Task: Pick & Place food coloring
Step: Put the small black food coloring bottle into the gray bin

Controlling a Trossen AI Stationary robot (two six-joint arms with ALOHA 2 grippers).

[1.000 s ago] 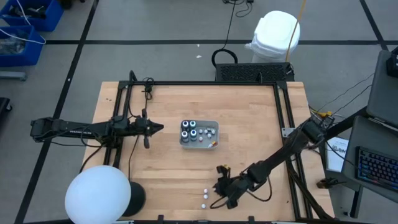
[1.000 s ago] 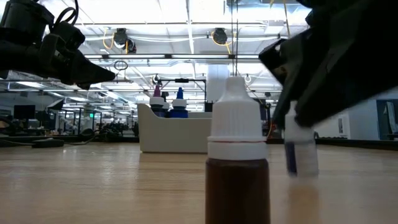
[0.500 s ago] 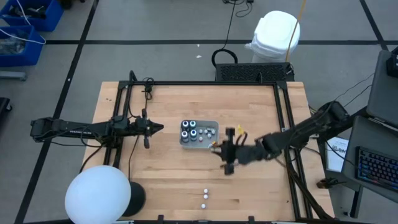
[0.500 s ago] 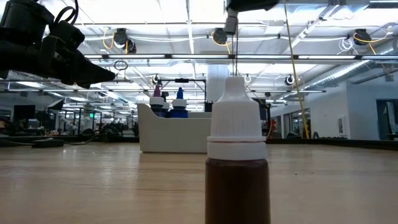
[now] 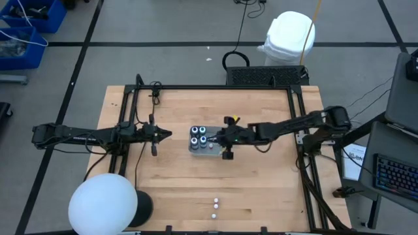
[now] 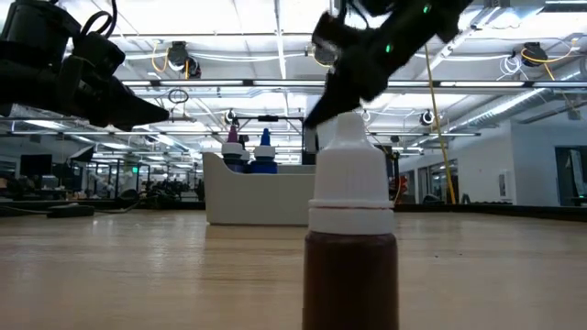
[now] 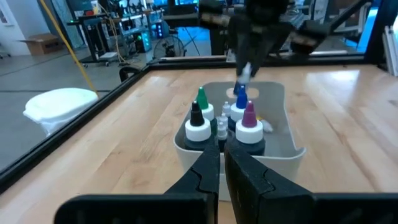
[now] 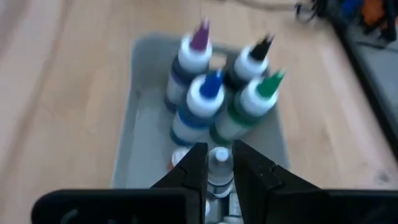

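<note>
A grey tray (image 5: pixel 219 149) near the table's middle holds four food coloring bottles (image 5: pixel 199 135) with purple, black, blue and green tips (image 8: pixel 211 93). They stand upright in its left half, and some small items lie in its right half. My right gripper (image 5: pixel 223 138) hovers over the tray, shut on a small white-capped bottle (image 8: pixel 218 157). My left gripper (image 5: pixel 168 134) waits left of the tray, shut and empty; its fingers also show in the left wrist view (image 7: pixel 221 163). Four more small white-capped bottles (image 5: pixel 215 208) stand near the front edge. One of them, brown, fills the low view (image 6: pixel 351 243). My right gripper pinches the small bottle between its two fingers, with the white cap (image 8: pixel 218 153) showing between them. The fingers come from above, slanting down from the table's right side. The bottle (image 7: pixel 243 70) hangs at the fingertips, clear of the tray and above the tray's right half.
A black frame runs round the wooden table (image 5: pixel 261 183). A white round lamp (image 5: pixel 103 203) stands at the front left corner. A white bin (image 5: pixel 289 36) and a black mat lie beyond the far edge. Bare wood lies to the tray's right and front.
My right gripper has taken one small bottle from the group near the front edge. It has lifted the bottle clear and carried it toward the far edge and left, until it is over the tray. Four small bottles stay at the front.
</note>
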